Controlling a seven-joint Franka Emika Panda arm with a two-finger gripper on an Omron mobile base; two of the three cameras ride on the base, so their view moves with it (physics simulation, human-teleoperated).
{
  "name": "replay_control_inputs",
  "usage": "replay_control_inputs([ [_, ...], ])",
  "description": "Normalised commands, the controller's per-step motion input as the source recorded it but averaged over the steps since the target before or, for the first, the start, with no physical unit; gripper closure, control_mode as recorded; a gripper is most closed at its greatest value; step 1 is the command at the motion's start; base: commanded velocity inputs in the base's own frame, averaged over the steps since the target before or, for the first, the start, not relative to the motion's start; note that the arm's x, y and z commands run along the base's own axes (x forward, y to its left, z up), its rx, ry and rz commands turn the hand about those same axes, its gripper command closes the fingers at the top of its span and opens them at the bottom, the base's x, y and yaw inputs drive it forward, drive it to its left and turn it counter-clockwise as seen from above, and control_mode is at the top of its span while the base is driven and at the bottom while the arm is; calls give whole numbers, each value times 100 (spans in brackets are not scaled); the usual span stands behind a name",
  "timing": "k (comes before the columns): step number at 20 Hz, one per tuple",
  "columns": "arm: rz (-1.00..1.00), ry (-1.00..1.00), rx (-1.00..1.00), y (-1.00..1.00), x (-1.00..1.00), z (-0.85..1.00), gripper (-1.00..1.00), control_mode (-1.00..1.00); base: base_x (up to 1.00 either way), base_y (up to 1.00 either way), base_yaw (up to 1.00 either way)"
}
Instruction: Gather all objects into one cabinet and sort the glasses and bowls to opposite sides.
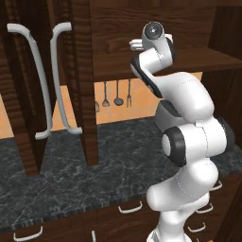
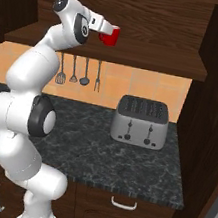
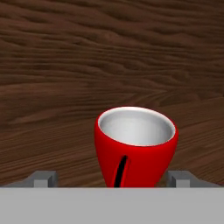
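While jaws (image 2: 109,29) are open, red cup (image 3: 134,146) w/ white interior.

Red cup (image 3: 135,146): glossy red exterior, pale grey-white interior, walls tapering toward the base. A thin dark vertical mark runs down the near side. Mouth open and facing up in the hand view; contents: none visible. In the right base view the cup (image 2: 109,35) sits raised inside the open cabinet (image 2: 147,21), above its shelf board, in front of the wood-grain back panel, left of centre.

Cabinet: dark brown wood-grain. Tall doors (image 1: 80,80) stand open left of the shelf, each with a long curved white handle (image 1: 61,80).
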Motion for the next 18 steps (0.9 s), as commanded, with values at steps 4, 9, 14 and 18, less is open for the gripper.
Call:
replay_control_inputs([
  [4, 0, 0, 0, 0, 0, 0, 100, -100, 0, 0, 0],
  [9, 0, 0, 0, 0, 7, 0, 100, -100, 0, 0, 0],
  [14, 0, 0, 0, 0, 6, 0, 100, -100, 0, 0, 0],
  [18, 2, 0, 0, -1, -1, 18, 100, -100, 0, 0, 0],
])
